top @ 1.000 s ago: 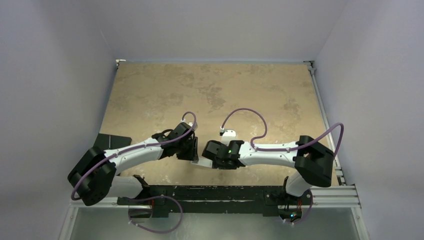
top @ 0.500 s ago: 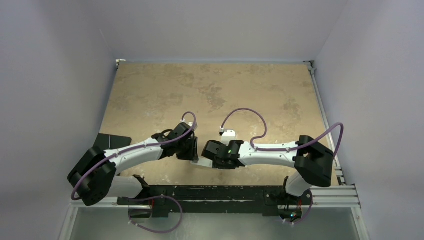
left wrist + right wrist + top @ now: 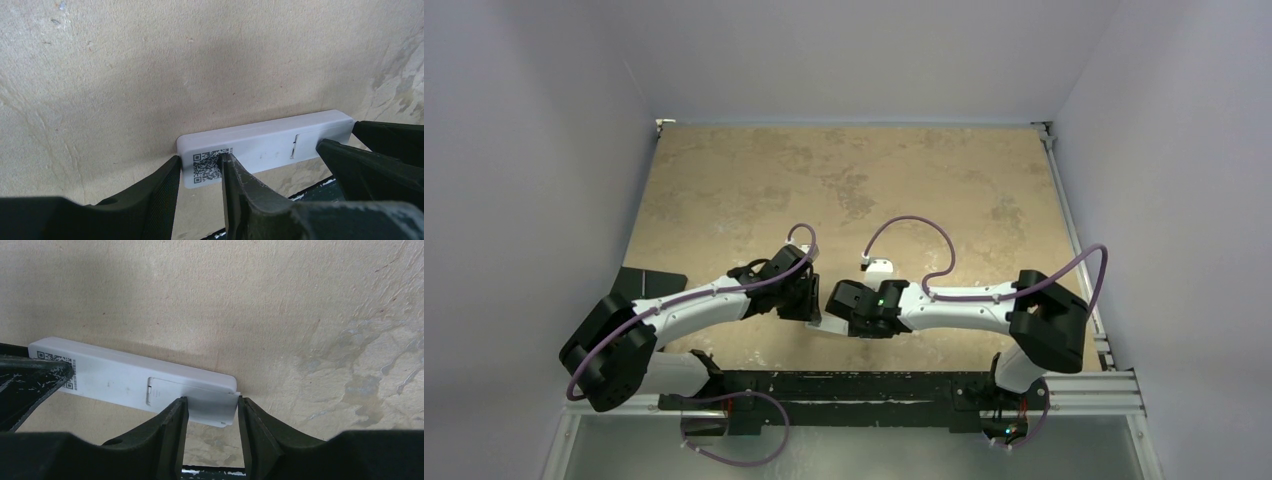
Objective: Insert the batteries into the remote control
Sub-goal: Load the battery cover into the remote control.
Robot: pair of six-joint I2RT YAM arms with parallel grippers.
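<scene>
Two arms (image 3: 709,305) reach in from their bases at the near edge of the desk (image 3: 724,170) and meet low over its near-middle part. Closest in the left wrist view, the left gripper (image 3: 199,167) is clamped on one end of the remote control (image 3: 265,145), with its dark fingers (image 3: 160,195) pressing either side of the QR label (image 3: 207,167). The right gripper (image 3: 211,412) is closing on the opposite end, just past the outline of the battery cover (image 3: 167,390) in the white back. The remote control lies back-up, between both grippers close to the desk's near edge — we cannot tell whether it touches the surface or hangs just above it. Beyond it, mottled tan desk stretches to the far wall (image 3: 844,60).
</scene>
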